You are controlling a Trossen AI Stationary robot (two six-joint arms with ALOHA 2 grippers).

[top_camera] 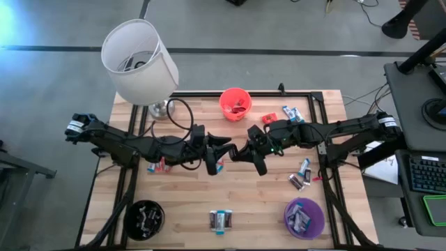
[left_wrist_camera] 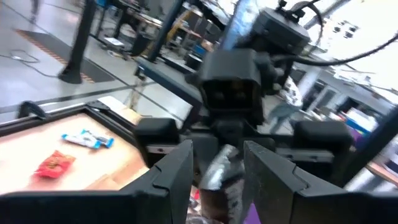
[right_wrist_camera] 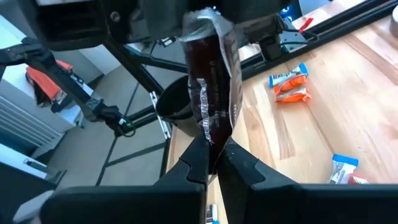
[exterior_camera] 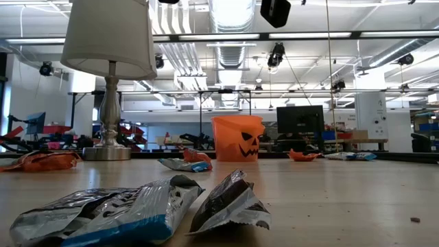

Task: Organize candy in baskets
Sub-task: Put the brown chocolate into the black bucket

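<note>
Above the table's middle my two grippers meet, tips toward each other. My right gripper (right_wrist_camera: pixel 214 150) (top_camera: pixel 244 152) is shut on a dark brown candy (right_wrist_camera: pixel 211 81) with silver crimped ends. My left gripper (left_wrist_camera: pixel 219 171) (top_camera: pixel 223 146) is open, and its fingers stand on either side of that candy's other end (left_wrist_camera: pixel 224 171). The orange-red basket (top_camera: pixel 235 103) stands at the far middle, the purple basket (top_camera: pixel 304 217) at the near right and the black basket (top_camera: pixel 144 217) at the near left, each with candy in it. My right gripper pinches the dark brown candy by one end (right_wrist_camera: pixel 210 138) between its two fingers. The fingers come nearly level from the table's right. The candy sticks out beyond them toward my left gripper, lifted clear of the table. Whether my left gripper's fingers (left_wrist_camera: pixel 180 171) touch the candy, I cannot tell.
A white-shaded lamp (top_camera: pixel 139 63) stands at the far left corner. Loose candy lies near the front edge (top_camera: pixel 221 221), at the right (top_camera: pixel 301 174), at the far right (top_camera: pixel 291 113) and under my left arm (top_camera: pixel 159 166). A black frame (top_camera: pixel 327 139) rims the table.
</note>
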